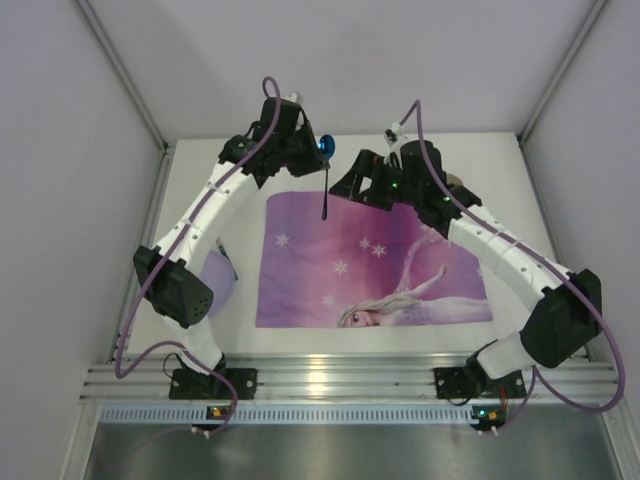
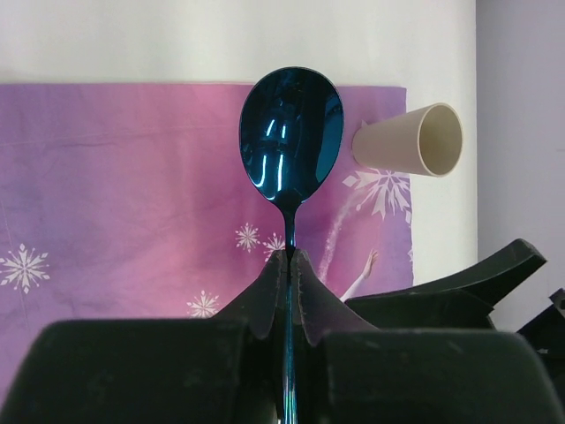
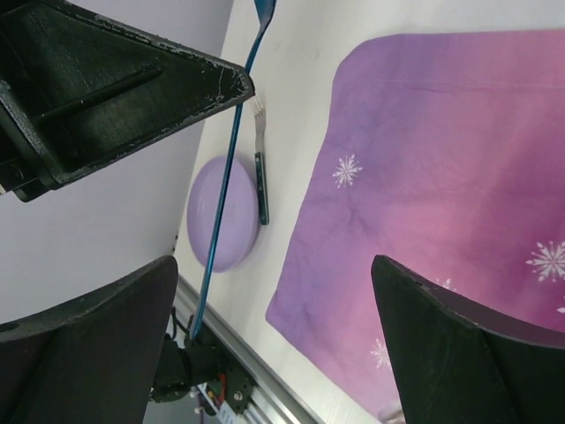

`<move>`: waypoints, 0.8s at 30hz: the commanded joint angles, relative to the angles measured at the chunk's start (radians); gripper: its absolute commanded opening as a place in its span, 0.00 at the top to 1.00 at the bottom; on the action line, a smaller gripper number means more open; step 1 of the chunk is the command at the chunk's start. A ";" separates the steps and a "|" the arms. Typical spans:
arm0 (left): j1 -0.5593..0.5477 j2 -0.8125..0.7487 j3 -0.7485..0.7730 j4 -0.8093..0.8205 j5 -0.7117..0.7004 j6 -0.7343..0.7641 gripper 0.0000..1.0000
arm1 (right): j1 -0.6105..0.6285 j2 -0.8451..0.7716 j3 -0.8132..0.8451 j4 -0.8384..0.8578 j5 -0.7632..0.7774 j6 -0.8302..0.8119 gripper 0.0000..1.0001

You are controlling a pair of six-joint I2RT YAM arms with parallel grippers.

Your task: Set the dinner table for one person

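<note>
Dinner table (image 1: 495, 160), white, rigid and fixed, lies beneath the princess placemat (image 1: 330, 250) and needs no grasping. The left gripper (image 2: 289, 265) pinches the blue metal spoon (image 2: 290, 137) by its thin handle above the placemat's far edge. The spoon is probably light, stiff and slick, and apt to pivot. The right gripper (image 3: 274, 261) hangs spread and empty nearby.

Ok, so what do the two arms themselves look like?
Left arm and right arm: white links, bulky black joints, a purple cable along each. The left pincer and right pincer have matte black, wedge-shaped fingers.
</note>
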 commanded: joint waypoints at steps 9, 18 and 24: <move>-0.023 -0.013 0.024 0.049 0.034 -0.009 1.00 | 0.097 0.118 0.076 0.114 -0.050 0.031 0.40; -0.026 0.002 0.027 0.015 0.017 0.046 0.89 | 0.090 0.064 0.028 0.063 0.003 -0.005 1.00; -0.025 0.007 -0.013 -0.048 -0.058 0.122 0.14 | 0.018 -0.109 -0.154 0.022 0.035 -0.005 1.00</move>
